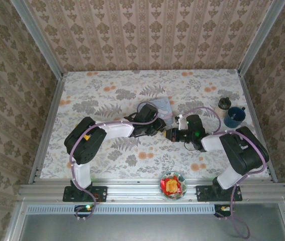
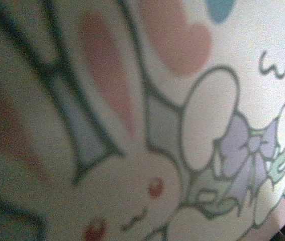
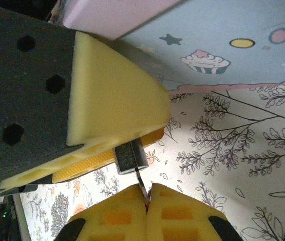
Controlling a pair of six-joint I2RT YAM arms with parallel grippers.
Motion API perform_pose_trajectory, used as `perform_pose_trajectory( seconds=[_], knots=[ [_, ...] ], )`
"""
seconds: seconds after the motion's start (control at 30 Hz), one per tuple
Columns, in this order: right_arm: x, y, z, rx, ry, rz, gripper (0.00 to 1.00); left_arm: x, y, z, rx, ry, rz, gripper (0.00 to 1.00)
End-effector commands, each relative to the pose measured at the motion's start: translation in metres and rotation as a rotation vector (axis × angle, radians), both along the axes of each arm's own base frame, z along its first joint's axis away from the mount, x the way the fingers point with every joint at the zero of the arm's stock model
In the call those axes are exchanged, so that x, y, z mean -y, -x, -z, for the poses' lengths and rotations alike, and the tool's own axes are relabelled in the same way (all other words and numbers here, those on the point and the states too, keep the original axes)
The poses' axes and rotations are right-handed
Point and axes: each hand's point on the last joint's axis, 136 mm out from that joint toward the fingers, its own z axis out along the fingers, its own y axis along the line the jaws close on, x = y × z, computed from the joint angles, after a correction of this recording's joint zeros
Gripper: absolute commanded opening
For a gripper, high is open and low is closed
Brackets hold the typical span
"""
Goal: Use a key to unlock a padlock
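The padlock (image 3: pixel 129 156) sits clamped between the left jaws' thick yellow fingers (image 3: pixel 112 100). Only its dark square body pokes out, and the shackle is hidden inside the grip. The jaws are narrowed onto it and seem to hold it clear of the desk (image 3: pixel 243 150). Its free face is turned toward the right jaws, which looks meant to give the key a straight line in.

The key (image 3: pixel 140 186) shows as a thin metal sliver pinched between the right jaws' pads (image 3: pixel 177 216), which are pressed flat together. Gripping it so near the blade should keep it from wobbling when turned. Its tip meets the padlock's body, but I cannot tell whether it is already seated in the keyhole.

Just beyond both sets of jaws lies the light blue tin (image 3: pixel 222 45). The left wrist camera is close over a blurred cartoon rabbit print (image 2: pixel 132 201), probably the tin's lid.
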Motion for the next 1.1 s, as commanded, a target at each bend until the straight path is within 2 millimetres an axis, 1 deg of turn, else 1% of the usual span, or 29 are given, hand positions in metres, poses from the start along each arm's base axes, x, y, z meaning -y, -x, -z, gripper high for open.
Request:
perform_pose_trajectory(
  seconds=[0.0,0.17,0.27,0.37,0.53,0.63,0.73,0.87,1.0,1.07],
  knots=[
    [0.002,-0.032,-0.027,0.120,-0.005,0.062,0.00,0.008,0.065,0.024,-0.254,-0.002,0.158,0.00],
    [0.018,-0.043,-0.029,0.116,0.029,0.184,0.00,0.008,0.066,0.027,-0.257,0.003,0.158,0.00],
    [0.024,-0.048,-0.037,0.136,0.007,0.253,0.00,0.011,0.067,0.029,-0.266,0.010,0.162,0.00],
    [0.027,-0.050,-0.044,0.167,0.008,0.302,0.00,0.016,0.071,0.028,-0.267,0.009,0.182,0.00],
    [0.022,-0.050,-0.048,0.196,0.073,0.327,0.00,0.022,0.073,0.024,-0.261,0.018,0.199,0.00],
    [0.022,-0.049,-0.044,0.180,0.092,0.324,0.05,0.019,0.073,0.025,-0.261,0.021,0.180,0.00],
    [0.024,-0.043,-0.036,0.156,0.111,0.315,0.11,0.014,0.070,0.028,-0.262,0.032,0.153,0.00],
    [0.026,-0.031,-0.026,0.113,0.123,0.301,0.22,0.012,0.065,0.032,-0.264,0.050,0.113,0.00],
    [0.030,-0.019,-0.025,0.095,0.117,0.301,0.36,0.005,0.061,0.037,-0.271,0.035,0.094,0.00],
    [0.034,-0.013,-0.022,0.082,0.131,0.302,0.39,-0.001,0.057,0.038,-0.265,0.014,0.083,0.00]
  ],
)
